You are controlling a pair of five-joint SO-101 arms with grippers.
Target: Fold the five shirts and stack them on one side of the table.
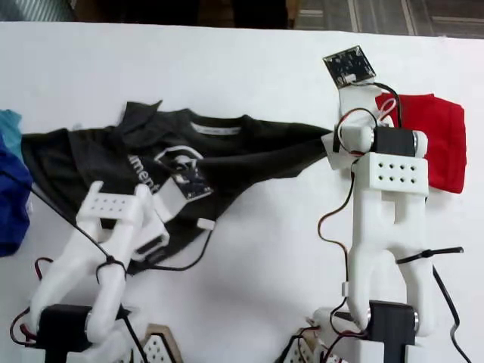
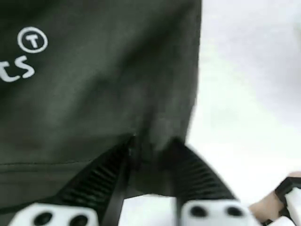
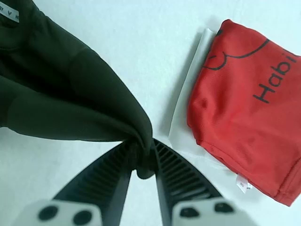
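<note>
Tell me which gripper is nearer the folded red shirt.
Right. The right gripper pinches a sleeve of the dark shirt just beside the red shirt; the left gripper holds that shirt's lower edge, farther off.

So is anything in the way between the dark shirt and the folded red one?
Nothing loose. The right gripper, shut on a sleeve of the dark shirt, sits beside the red shirt; bare table lies between them.
</note>
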